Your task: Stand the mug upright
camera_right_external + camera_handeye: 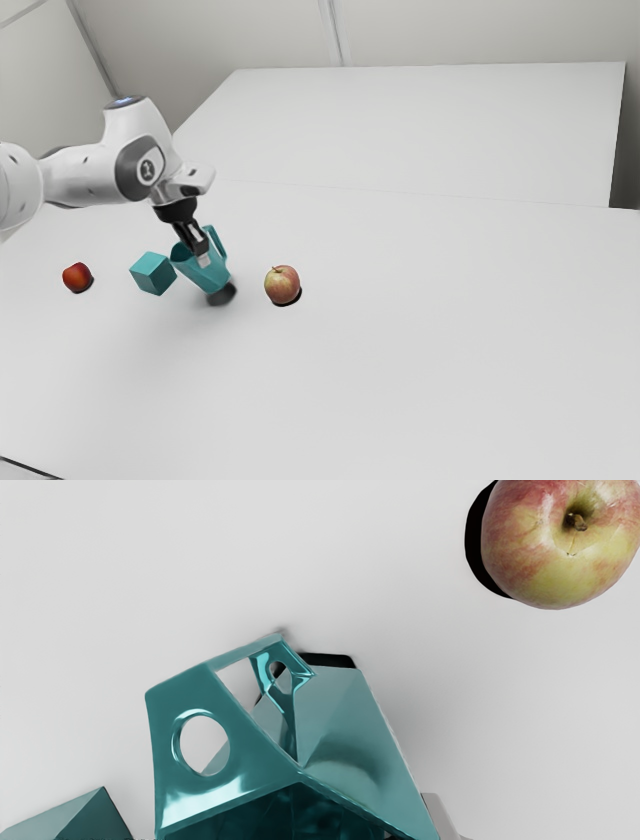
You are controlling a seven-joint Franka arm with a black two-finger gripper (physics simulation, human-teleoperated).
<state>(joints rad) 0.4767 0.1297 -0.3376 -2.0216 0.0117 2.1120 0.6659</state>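
In the exterior view the gripper (203, 258) is at the teal mug (212, 276), which leans with its mouth toward the hand and its base low, over a dark shadow. Its handle (218, 243) is on the side away from the camera. In the wrist view the gripper (416, 828) is shut on the wall of the mug (350, 715). One of the fingers (440, 812) lies against the outside; the other is mostly hidden at the dark mouth. The looped handle (185, 705) stands clear of the fingers.
A red-yellow apple (282, 284) sits beyond the mug toward the exterior view's right. A teal cube (153, 273) is close by the mug on the other side, with a small red fruit (77, 277) farther left on the white table (400, 380).
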